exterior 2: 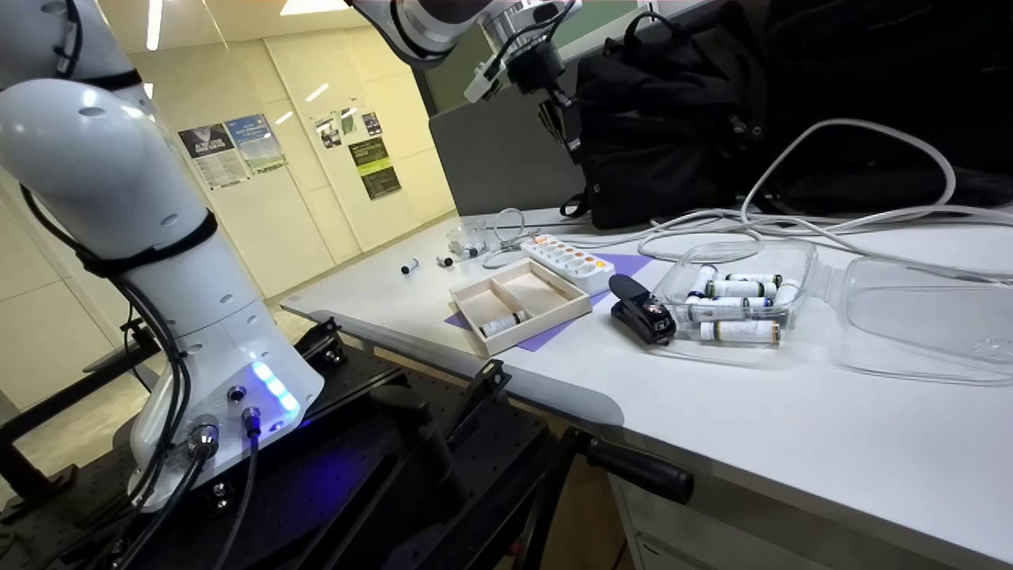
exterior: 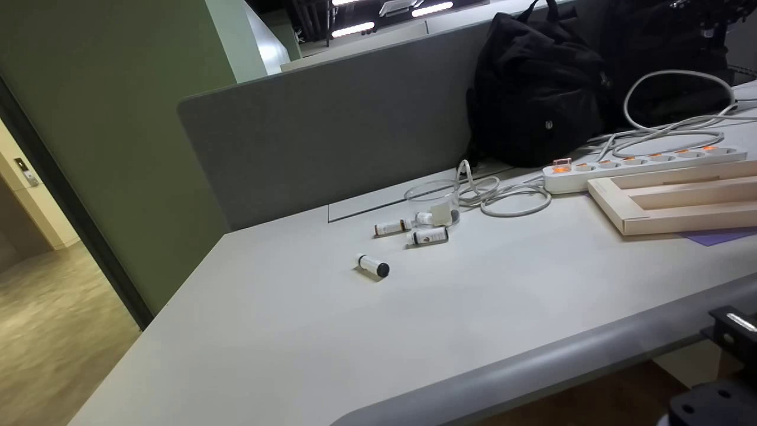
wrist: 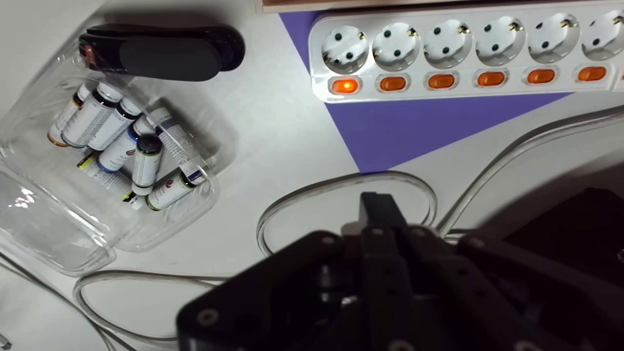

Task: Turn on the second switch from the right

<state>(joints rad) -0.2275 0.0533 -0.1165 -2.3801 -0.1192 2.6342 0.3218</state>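
Note:
The white power strip lies at the top right of the wrist view with a row of orange switches below its round sockets. The leftmost switch glows; the switch beside it and the others in view are unlit. The strip's far right end is cut off there. The strip also shows in both exterior views, with a glowing switch near each end. My gripper has its fingers together with nothing seen between them, apart from the strip. In an exterior view it hangs high above the table before the backpack.
A wooden tray lies beside the strip, over a purple sheet. White cables loop beside the strip. A black stapler-like object and a clear box of small bottles stand nearby. A black backpack leans on the grey partition.

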